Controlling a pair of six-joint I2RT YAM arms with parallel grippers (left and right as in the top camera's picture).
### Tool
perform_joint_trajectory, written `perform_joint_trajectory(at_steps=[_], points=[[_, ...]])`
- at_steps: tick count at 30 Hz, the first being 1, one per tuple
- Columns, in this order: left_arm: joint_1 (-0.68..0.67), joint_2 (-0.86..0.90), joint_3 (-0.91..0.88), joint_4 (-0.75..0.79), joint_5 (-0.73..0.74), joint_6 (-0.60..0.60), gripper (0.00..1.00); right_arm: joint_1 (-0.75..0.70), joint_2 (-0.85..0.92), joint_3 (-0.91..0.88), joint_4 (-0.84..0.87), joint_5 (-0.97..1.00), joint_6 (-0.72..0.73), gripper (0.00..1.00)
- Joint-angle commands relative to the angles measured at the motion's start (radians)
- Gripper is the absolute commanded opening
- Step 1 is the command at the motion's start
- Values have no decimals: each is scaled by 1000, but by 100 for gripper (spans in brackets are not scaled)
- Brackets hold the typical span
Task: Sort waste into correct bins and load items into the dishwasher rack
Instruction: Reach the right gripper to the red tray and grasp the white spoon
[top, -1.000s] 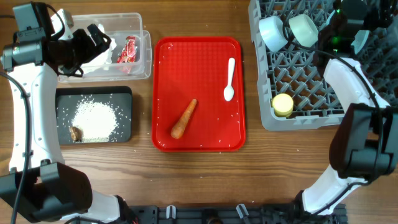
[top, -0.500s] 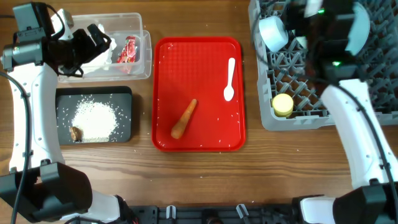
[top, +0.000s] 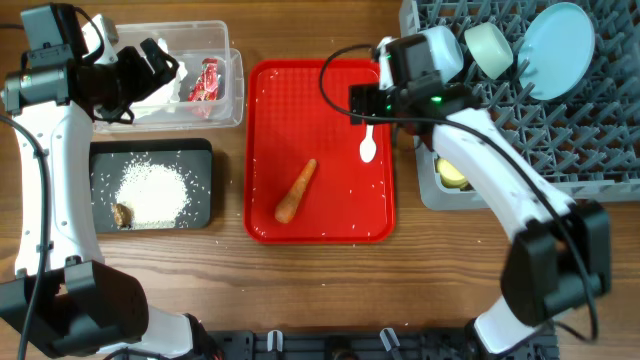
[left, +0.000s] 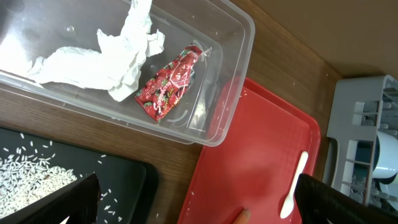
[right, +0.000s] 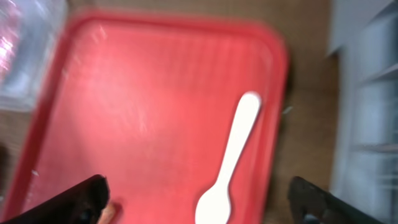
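right gripper (right: 196, 186) jaws wide, empty, over spoon (right: 233, 155) at red tray's (top: 265, 150) 2 o'clock; its wrist view blurred | carrot (top: 296, 190) at spoon's 7 o'clock, cut off in both wrist views | left gripper (left: 199, 193) wide, empty, above tub (left: 236, 37); hides part of tissue (left: 106, 62) overhead | yellow cup (top: 452, 172) in rack (top: 600, 130) half hidden by right arm

Likely a robot lab bench staged as a kitchen; dishwasher rack (top: 600, 140) and red tray (top: 300, 110) sit on a wooden table (top: 320, 280).

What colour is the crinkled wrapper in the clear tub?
The wrapper is red with small pale marks; the left wrist view shows it best.
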Motion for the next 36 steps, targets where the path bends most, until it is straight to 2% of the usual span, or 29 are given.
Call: perform_joint_trajectory(at_steps=[1, 4, 7, 16, 31, 33, 36], points=[[2, 0, 5, 2, -2, 3, 100, 16, 100, -1, -1, -53, 15, 75], [2, 0, 5, 2, -2, 3, 100, 22, 161, -2, -11, -59, 16, 61], [2, 0, 5, 2, -2, 3, 100, 22, 194, -1, -39, -60, 24, 56], [2, 0, 5, 2, -2, 3, 100, 24, 217, -9, -131, -59, 61, 57], [2, 0, 5, 2, -2, 3, 100, 24, 220, -126, 18, -59, 92, 60], [2, 0, 5, 2, -2, 3, 100, 24, 223, -132, 39, -60, 92, 54], [2, 0, 5, 2, -2, 3, 100, 24, 233, -132, 39, -60, 92, 38]])
